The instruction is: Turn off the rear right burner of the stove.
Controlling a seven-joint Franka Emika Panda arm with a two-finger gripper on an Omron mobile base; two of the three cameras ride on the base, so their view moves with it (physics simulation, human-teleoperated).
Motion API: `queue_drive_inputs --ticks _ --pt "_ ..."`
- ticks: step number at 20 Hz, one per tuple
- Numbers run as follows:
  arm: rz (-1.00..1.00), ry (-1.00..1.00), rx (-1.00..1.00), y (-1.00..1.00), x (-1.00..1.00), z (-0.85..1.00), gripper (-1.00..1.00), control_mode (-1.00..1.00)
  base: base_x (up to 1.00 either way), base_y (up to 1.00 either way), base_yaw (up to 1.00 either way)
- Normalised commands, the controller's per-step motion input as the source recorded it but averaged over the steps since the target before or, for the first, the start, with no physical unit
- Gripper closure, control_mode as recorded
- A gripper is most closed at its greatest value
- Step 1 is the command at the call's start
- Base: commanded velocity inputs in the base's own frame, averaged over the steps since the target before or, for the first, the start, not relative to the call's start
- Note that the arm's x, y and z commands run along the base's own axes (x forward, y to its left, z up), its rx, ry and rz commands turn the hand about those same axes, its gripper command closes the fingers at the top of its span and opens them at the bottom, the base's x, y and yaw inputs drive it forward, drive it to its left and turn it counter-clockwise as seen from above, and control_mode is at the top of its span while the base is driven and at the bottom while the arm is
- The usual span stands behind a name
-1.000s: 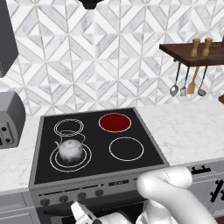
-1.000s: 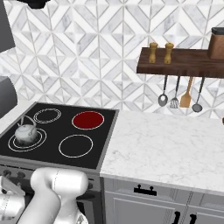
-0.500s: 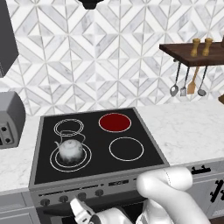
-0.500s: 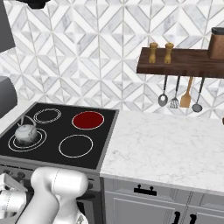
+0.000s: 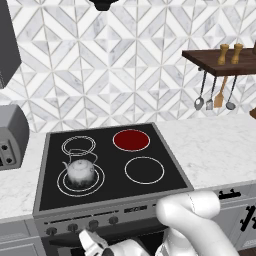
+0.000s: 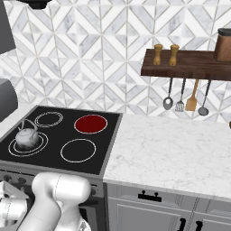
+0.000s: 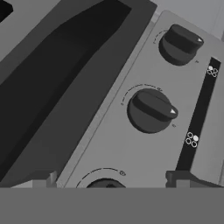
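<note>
Very little differs. At the bottom left of the left base view, the hand (image 5: 90, 243) under the stove's (image 5: 112, 209) row of knobs (image 5: 93, 223) has crept a touch lower and to the left, and a little more of the white forearm (image 5: 127, 248) shows beside it. At the lower left edge of the right base view, the white wrist (image 6: 10, 199) has shifted only slightly.
</note>
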Motion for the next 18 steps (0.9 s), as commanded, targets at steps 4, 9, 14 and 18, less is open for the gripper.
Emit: queue_drive_inputs --ticks 4,9,14,18 --pt "0.00 -0.09 0.00 -0.07 0.00 -0.01 -1.00 -1.00 0.00 0.00 0.00" --pt "0.00 -0.08 0.00 -0.30 0.00 0.02 -1.00 -1.00 0.00 0.00 0.00" --pt "0.00 0.00 0.01 -0.06 0.15 0.03 -1.00 -1.00 0.00 0.00 0.00" --pt "-0.03 0.01 0.00 0.11 0.36 0.06 -1.00 -1.00 0.00 0.00 0.00"
